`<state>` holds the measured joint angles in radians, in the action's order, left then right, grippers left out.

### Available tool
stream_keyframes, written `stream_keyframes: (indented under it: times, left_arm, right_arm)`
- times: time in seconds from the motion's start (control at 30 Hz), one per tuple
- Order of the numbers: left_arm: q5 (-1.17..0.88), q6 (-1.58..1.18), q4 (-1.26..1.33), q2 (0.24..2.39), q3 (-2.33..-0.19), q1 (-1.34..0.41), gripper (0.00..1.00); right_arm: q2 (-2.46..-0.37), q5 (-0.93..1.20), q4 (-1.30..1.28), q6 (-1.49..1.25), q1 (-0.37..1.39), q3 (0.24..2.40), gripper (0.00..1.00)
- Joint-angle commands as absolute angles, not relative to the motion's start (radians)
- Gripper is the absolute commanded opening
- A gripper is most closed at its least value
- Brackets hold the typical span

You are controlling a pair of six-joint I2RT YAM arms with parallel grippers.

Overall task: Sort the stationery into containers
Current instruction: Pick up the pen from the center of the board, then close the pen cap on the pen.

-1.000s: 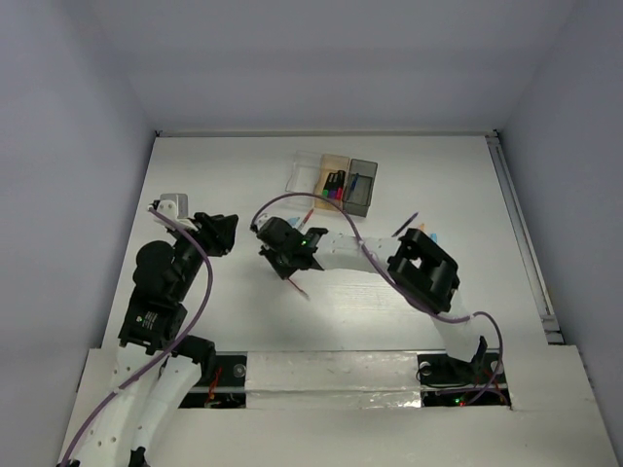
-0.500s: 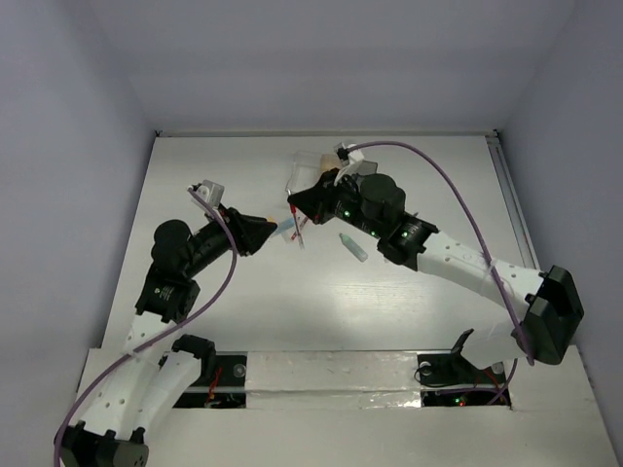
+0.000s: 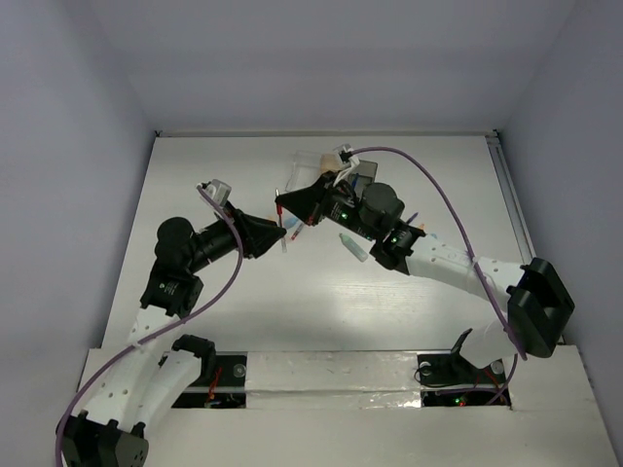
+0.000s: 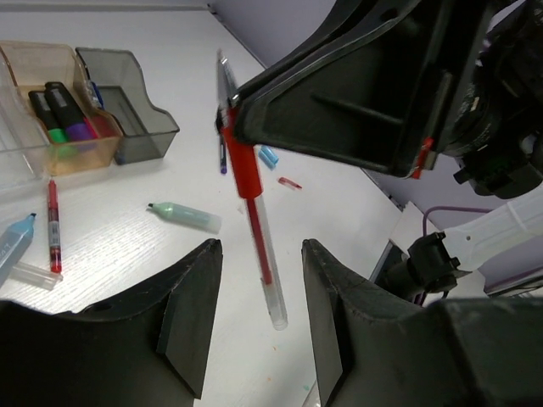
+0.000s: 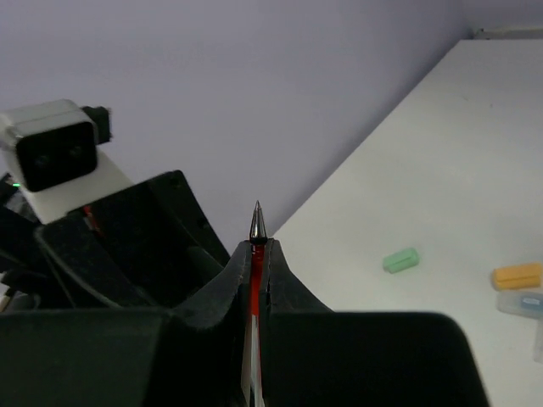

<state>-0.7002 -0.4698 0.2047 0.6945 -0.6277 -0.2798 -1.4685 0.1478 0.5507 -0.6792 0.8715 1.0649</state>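
My right gripper (image 5: pixel 257 246) is shut on a thin red pen (image 5: pixel 255 280), whose metal tip sticks out beyond the fingertips. In the top view the right gripper (image 3: pixel 292 202) holds the pen (image 3: pixel 278 207) above the table, left of the boxes. My left gripper (image 4: pixel 261 248) is open, and the pen's clear end (image 4: pixel 265 271) hangs between its fingers without touching them. The tan-orange box (image 4: pixel 25 64) holds black, green and purple markers. The dark grey box (image 4: pixel 146 127) stands beside it, and the clear box (image 4: pixel 7 161) shows at the left edge.
On the table lie a green marker (image 4: pixel 182 216), a second red pen (image 4: pixel 53 225), a light-blue marker (image 4: pixel 10 242), a clear piece (image 4: pixel 30 274), a purple pen (image 4: pixel 222 161) and small blue (image 4: pixel 268 157) and red (image 4: pixel 289 182) bits. A green cap (image 5: pixel 400 259) and orange piece (image 5: pixel 516 275) lie further off.
The right arm has risen from low over the table and now holds the red pen up in the air. The left gripper has reached right, up to the pen.
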Motion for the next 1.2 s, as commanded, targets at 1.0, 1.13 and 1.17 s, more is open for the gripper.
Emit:
stream_keyframes:
  times: [1.0, 1.13, 1.17]
  left_arm:
    - [-0.649, -0.434, 0.181, 0.675, -0.647, -0.276, 0.0]
    - [-0.634, -0.419, 0.157, 0.664, -0.661, -0.276, 0.0]
    - [-0.632, -0.416, 0.153, 0.655, -0.664, -0.276, 0.0]
  right_arm:
    - [-1.422, 0.163, 0.631, -0.634, 0.881, 1.042, 0.32]
    - [-1.324, 0.15, 0.456, -0.546, 0.853, 0.999, 0.51]
    - [-1.295, 0.137, 0.369, -0.525, 0.853, 0.988, 0.53]
